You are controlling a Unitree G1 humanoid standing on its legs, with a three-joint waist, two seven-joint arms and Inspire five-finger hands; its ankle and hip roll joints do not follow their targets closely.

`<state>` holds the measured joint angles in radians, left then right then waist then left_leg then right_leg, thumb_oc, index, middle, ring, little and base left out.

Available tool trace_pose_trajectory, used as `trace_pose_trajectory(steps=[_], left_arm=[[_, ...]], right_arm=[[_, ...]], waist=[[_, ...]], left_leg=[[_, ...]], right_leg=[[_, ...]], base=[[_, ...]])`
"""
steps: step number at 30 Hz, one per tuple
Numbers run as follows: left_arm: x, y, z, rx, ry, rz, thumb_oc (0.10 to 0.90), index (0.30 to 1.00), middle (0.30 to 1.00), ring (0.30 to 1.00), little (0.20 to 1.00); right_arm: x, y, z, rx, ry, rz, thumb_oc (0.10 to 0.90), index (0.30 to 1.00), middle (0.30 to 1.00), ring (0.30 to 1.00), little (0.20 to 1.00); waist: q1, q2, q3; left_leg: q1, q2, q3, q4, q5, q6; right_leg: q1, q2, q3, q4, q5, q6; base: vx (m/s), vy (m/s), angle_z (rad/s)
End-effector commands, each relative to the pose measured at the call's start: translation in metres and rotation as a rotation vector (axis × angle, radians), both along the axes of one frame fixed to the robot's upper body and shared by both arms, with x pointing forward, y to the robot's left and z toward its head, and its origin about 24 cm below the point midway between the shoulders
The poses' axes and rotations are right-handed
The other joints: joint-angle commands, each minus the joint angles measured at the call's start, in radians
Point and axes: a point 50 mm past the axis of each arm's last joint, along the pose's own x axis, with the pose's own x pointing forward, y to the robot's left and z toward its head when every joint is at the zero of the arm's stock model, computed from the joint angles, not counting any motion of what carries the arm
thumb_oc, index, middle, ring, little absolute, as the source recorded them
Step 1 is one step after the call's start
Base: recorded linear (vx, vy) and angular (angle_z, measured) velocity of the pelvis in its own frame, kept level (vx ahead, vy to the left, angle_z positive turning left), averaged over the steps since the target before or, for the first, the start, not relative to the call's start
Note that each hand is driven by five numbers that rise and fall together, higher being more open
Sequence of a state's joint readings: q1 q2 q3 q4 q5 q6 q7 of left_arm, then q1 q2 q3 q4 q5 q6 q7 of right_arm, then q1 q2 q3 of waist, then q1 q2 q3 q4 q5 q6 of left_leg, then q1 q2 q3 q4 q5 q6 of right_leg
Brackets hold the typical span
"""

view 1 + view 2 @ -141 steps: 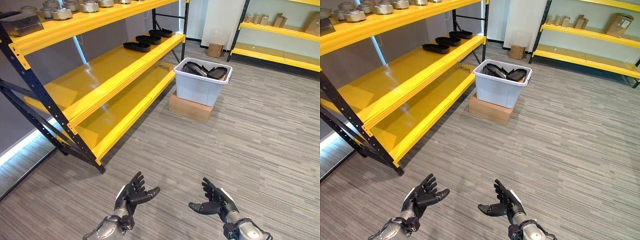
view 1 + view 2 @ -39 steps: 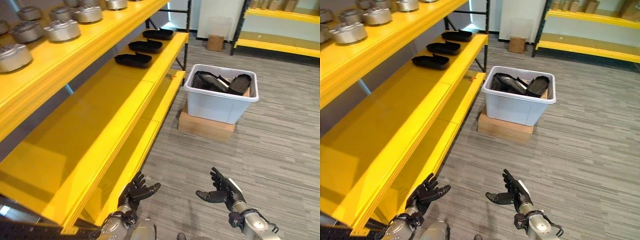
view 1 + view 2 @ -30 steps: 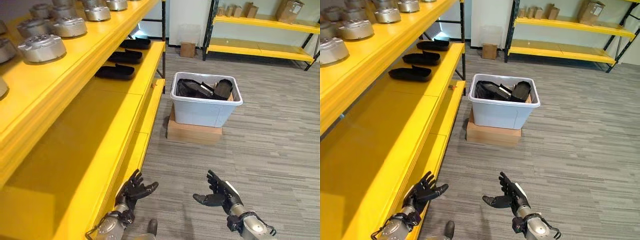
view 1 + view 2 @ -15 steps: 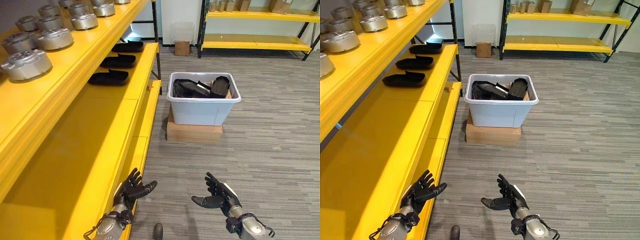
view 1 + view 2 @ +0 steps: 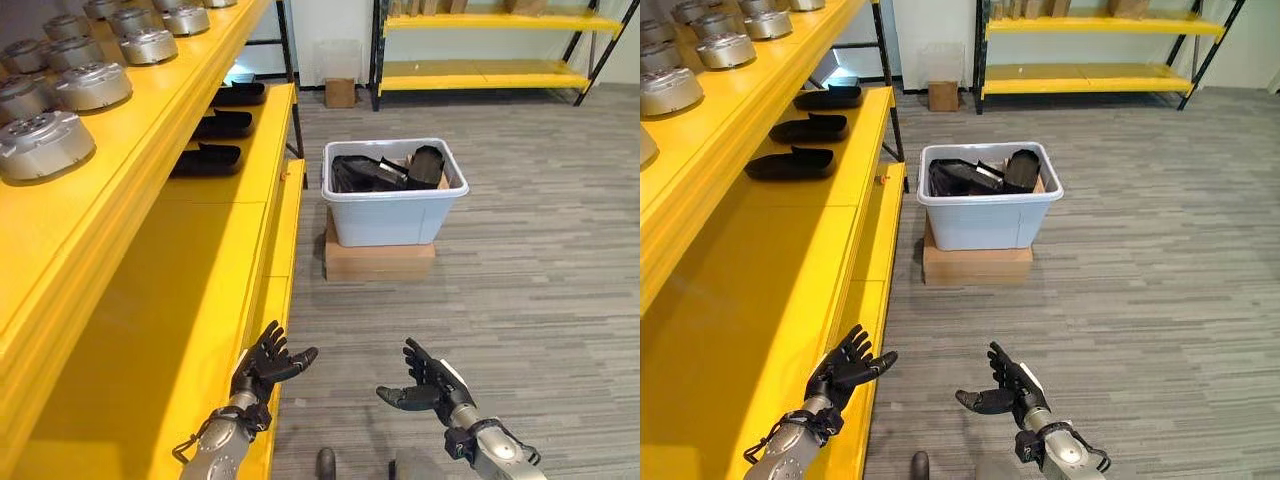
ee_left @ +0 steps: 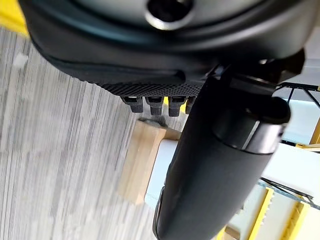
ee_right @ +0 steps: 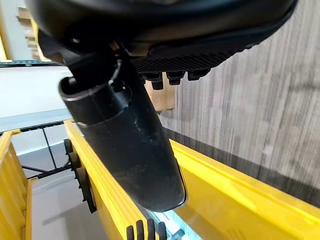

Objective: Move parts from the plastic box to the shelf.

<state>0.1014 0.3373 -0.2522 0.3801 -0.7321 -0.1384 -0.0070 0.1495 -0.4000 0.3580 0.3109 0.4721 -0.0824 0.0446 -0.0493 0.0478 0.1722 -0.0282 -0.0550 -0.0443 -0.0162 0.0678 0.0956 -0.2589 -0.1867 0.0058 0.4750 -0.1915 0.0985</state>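
Top shelf board: about a dozen round silver-grey metal castings [image 5: 40,145] can be counted along this yellow board in the left eye view; the row runs past the picture edge, so the full count cannot be told.
Middle shelf board: three flat black moulded parts [image 5: 790,163] lie in a row on the far end of the yellow steel shelf [image 5: 780,290]. The nearer stretch of that board is bare.
Left hand [image 5: 265,362]: one, empty, fingers straight and spread, held just beside the front edge of the low yellow board.
Risk, left side: judged from this position, an arm swing could strike the shelf edge, because the hand hangs so close to it.
Plastic box [image 5: 392,212]: one pale grey tub, standing on one flat brown cardboard carton [image 5: 378,262], on the floor well ahead of both hands. Black parts [image 5: 385,172] are heaped inside and overlap, so no count is possible.
Risk, box: the tub sits raised on the carton; a sideways pull on a tangled part could shift or tip it.
Right hand [image 5: 428,383]: one, empty, fingers relaxed and extended, palm turned inward, over bare carpet.
Risk, right side: a one-handed lift from the heap may drag a neighbouring part out onto the floor.
Far wall: one small brown carton [image 5: 340,92] on the floor beside a second yellow rack [image 5: 480,75].
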Motion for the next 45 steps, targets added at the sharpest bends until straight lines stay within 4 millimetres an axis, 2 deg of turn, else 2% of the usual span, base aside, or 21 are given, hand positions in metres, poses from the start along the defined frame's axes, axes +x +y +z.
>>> trace_pose_trajectory(steps=[1, 4, 6, 9, 12, 13, 15, 19, 24, 26, 28, 30, 31, 32, 33, 35, 36, 37, 39, 42, 45], left_arm=[[0.023, 0.009, 0.037, 0.028, -0.217, -0.001, 0.9, 1.0, 1.0, 1.0, 1.0], [0.02, 0.012, 0.032, 0.026, -0.197, 0.022, 0.9, 1.0, 1.0, 1.0, 1.0], [0.018, 0.011, 0.031, 0.025, -0.193, 0.021, 0.9, 1.0, 1.0, 1.0, 1.0], [0.015, 0.009, 0.026, 0.007, -0.175, 0.014, 0.9, 1.0, 1.0, 1.0, 1.0], [0.014, 0.005, 0.023, -0.006, -0.166, 0.015, 0.9, 1.0, 1.0, 1.0, 1.0], [0.016, 0.003, 0.026, -0.026, -0.181, 0.02, 0.9, 1.0, 1.0, 1.0, 1.0], [0.018, 0.002, 0.027, -0.032, -0.185, 0.023, 0.9, 1.0, 1.0, 1.0, 1.0], [0.023, -0.003, 0.03, -0.061, -0.204, 0.025, 0.9, 1.0, 1.0, 1.0, 1.0], [0.025, -0.007, 0.032, -0.071, -0.207, 0.014, 0.9, 1.0, 1.0, 1.0, 1.0], [0.024, -0.006, 0.031, -0.078, -0.2, 0.024, 0.9, 1.0, 1.0, 1.0, 1.0], [0.023, -0.005, 0.031, -0.083, -0.195, 0.027, 0.9, 1.0, 1.0, 1.0, 1.0], [0.022, -0.003, 0.031, -0.079, -0.19, 0.026, 0.9, 1.0, 1.0, 1.0, 1.0], [0.022, -0.003, 0.031, -0.079, -0.19, 0.025, 0.9, 1.0, 1.0, 1.0, 1.0], [0.02, -0.003, 0.029, -0.076, -0.178, 0.026, 0.9, 1.0, 1.0, 1.0, 1.0], [0.016, -0.002, 0.026, -0.07, -0.166, 0.025, 0.9, 1.0, 1.0, 1.0, 1.0], [0.014, 0.001, 0.025, -0.065, -0.162, 0.041, 0.9, 1.0, 1.0, 1.0, 1.0], [0.013, 0.002, 0.024, -0.06, -0.161, 0.043, 0.9, 1.0, 1.0, 1.0, 1.0], [0.013, 0.003, 0.024, -0.047, -0.163, 0.039, 0.9, 1.0, 1.0, 1.0, 1.0], [0.015, 0.002, 0.025, -0.032, -0.171, 0.021, 0.9, 1.0, 1.0, 1.0, 1.0], [0.015, 0.005, 0.025, -0.022, -0.178, 0.027, 0.9, 1.0, 1.0, 1.0, 1.0], [0.016, 0.008, 0.028, -0.015, -0.19, 0.028, 0.9, 1.0, 1.0, 1.0, 1.0]], right_arm=[[0.027, 0.009, 0.036, 0.036, -0.217, 0.03, 0.9, 1.0, 1.0, 1.0, 1.0], [0.025, 0.006, 0.034, 0.008, -0.208, 0.023, 0.9, 1.0, 1.0, 1.0, 1.0], [0.023, 0.006, 0.033, 0.001, -0.204, 0.03, 0.9, 1.0, 1.0, 1.0, 1.0], [0.018, -0.001, 0.032, -0.011, -0.189, 0.026, 0.9, 1.0, 1.0, 1.0, 1.0], [0.019, -0.003, 0.032, -0.017, -0.19, 0.022, 0.9, 1.0, 1.0, 1.0, 1.0], [0.024, -0.005, 0.039, -0.025, -0.222, 0.03, 0.9, 1.0, 1.0, 1.0, 1.0], [0.027, -0.006, 0.042, -0.022, -0.233, 0.026, 0.9, 1.0, 1.0, 1.0, 1.0], [0.032, -0.008, 0.046, -0.027, -0.257, 0.026, 0.9, 1.0, 1.0, 1.0, 1.0], [0.035, -0.013, 0.05, -0.042, -0.271, 0.02, 0.9, 1.0, 1.0, 1.0, 1.0], [0.034, -0.014, 0.05, -0.043, -0.267, 0.017, 0.9, 1.0, 1.0, 1.0, 1.0], [0.033, -0.016, 0.051, -0.043, -0.27, 0.01, 0.9, 1.0, 1.0, 1.0, 1.0], [0.034, -0.018, 0.055, -0.05, -0.291, 0.006, 0.9, 1.0, 1.0, 1.0, 1.0], [0.034, -0.018, 0.055, -0.05, -0.291, 0.005, 0.9, 1.0, 1.0, 1.0, 1.0], [0.034, -0.019, 0.055, -0.059, -0.287, 0.004, 0.9, 1.0, 1.0, 1.0, 1.0], [0.032, -0.022, 0.052, -0.073, -0.276, -0.014, 0.9, 1.0, 1.0, 1.0, 1.0], [0.033, -0.024, 0.053, -0.07, -0.281, -0.033, 0.9, 1.0, 1.0, 1.0, 1.0], [0.032, -0.025, 0.052, -0.069, -0.282, -0.037, 0.9, 1.0, 1.0, 1.0, 1.0], [0.031, -0.026, 0.051, -0.073, -0.283, -0.045, 0.9, 1.0, 1.0, 1.0, 1.0], [0.03, -0.027, 0.05, -0.068, -0.278, -0.059, 0.9, 1.0, 1.0, 1.0, 1.0], [0.027, -0.023, 0.043, -0.058, -0.249, -0.045, 0.9, 1.0, 1.0, 1.0, 1.0], [0.025, -0.017, 0.04, -0.041, -0.234, -0.028, 0.9, 1.0, 1.0, 1.0, 1.0]], waist=[[0.003, -0.036, -0.033], [0.008, -0.034, -0.028], [0.005, -0.036, -0.028], [-0.006, -0.062, -0.068], [-0.011, -0.054, -0.085], [-0.021, -0.044, -0.091], [-0.024, -0.038, -0.094], [-0.031, -0.029, -0.096], [-0.035, -0.026, -0.099], [-0.031, -0.037, -0.101], [-0.012, -0.066, -0.082], [0.009, -0.107, -0.041], [0.009, -0.104, -0.039], [0.02, -0.113, -0.024], [0.033, -0.108, -0.013], [0.048, -0.107, -0.015], [0.049, -0.107, -0.023], [0.051, -0.097, -0.026], [0.065, -0.081, -0.036], [0.066, -0.073, -0.047], [0.067, -0.088, -0.072]], left_leg=[[0.124, -0.009, 0.005, 0.094, -0.245, -0.038], [0.164, 0.004, 0.017, 0.098, -0.282, -0.056], [0.182, 0.005, 0.017, 0.095, -0.292, -0.058], [0.259, 0.013, -0.005, 0.076, -0.337, -0.08], [0.281, 0.048, -0.021, 0.073, -0.33, -0.095], [0.295, 0.099, -0.032, 0.084, -0.321, -0.112], [0.299, 0.118, -0.032, 0.091, -0.311, -0.121], [0.278, 0.162, -0.039, 0.132, -0.251, -0.144], [0.247, 0.203, -0.053, 0.206, -0.101, -0.179], [0.187, 0.21, -0.066, 0.328, 0.005, -0.185], [0.058, 0.195, -0.078, 0.585, 0.112, -0.178], [-0.053, 0.179, -0.056, 0.791, 0.123, -0.149], [-0.055, 0.181, -0.058, 0.799, 0.119, -0.148], [-0.09, 0.175, -0.051, 0.843, 0.082, -0.135], [-0.168, 0.19, 0.004, 0.742, 0.019, -0.14], [-0.191, 0.222, 0.028, 0.515, -0.009, -0.152], [-0.178, 0.256, 0.04, 0.381, 0.008, -0.163], [-0.17, 0.319, 0.072, 0.17, 0.07, -0.188], [-0.165, 0.331, 0.051, 0.023, 0.118, -0.209], [-0.118, 0.298, 0.018, 0.056, 0.062, -0.213], [-0.108, 0.252, 0.06, 0.104, -0.011, -0.187]], right_leg=[[0.025, -0.065, 0.0, -0.402, 0.313, 0.065], [-0.002, -0.146, -0.07, -0.526, 0.374, 0.101], [0.001, -0.147, -0.07, -0.536, 0.389, 0.107], [0.037, -0.136, -0.068, -0.546, 0.441, 0.123], [0.034, -0.109, -0.077, -0.496, 0.417, 0.109], [0.011, -0.059, -0.064, -0.405, 0.362, 0.084], [0.003, -0.038, -0.07, -0.369, 0.33, 0.073], [-0.006, 0.013, -0.07, -0.313, 0.271, 0.043], [-0.006, 0.068, -0.078, -0.258, 0.188, -0.011], [0.029, 0.092, -0.071, -0.278, 0.167, -0.045], [0.089, 0.113, -0.055, -0.312, 0.149, -0.09], [0.14, 0.111, -0.054, -0.339, 0.144, -0.124], [0.141, 0.114, -0.055, -0.338, 0.144, -0.124], [0.161, 0.114, -0.048, -0.346, 0.14, -0.124], [0.211, 0.11, -0.05, -0.39, 0.138, -0.107], [0.247, 0.099, -0.052, -0.426, 0.133, -0.082], [0.254, 0.093, -0.051, -0.434, 0.128, -0.07], [0.283, 0.089, -0.058, -0.458, 0.116, -0.058], [0.318, 0.085, -0.06, -0.479, 0.108, -0.038], [0.346, 0.039, -0.053, -0.449, 0.098, -0.013], [0.349, -0.02, -0.042, -0.432, 0.114, 0.024]], base=[[0.19, -0.097, -0.19], [0.18, -0.1, -0.11], [0.21, -0.116, 0.1], [0.38, -0.229, 0.38], [0.26, -0.243, -0.05], [0.21, -0.254, -0.29], [0.2, -0.258, -0.06], [0.16, -0.21, -0.04], [0.18, -0.183, 0.04], [0.17, -0.186, 0.09], [0.13, -0.271, 0.03], [0.08, -0.261, -0.09], [0.08, -0.142, -0.13], [0.18, -0.05, -0.09], [0.28, -0.023, 0.29], [0.29, 0.107, 0.18], [0.3, 0.197, -0.2], [0.32, 0.218, -0.29], [0.3, 0.22, -0.24], [0.24, 0.24, -0.35], [0.24, 0.256, -0.62]])
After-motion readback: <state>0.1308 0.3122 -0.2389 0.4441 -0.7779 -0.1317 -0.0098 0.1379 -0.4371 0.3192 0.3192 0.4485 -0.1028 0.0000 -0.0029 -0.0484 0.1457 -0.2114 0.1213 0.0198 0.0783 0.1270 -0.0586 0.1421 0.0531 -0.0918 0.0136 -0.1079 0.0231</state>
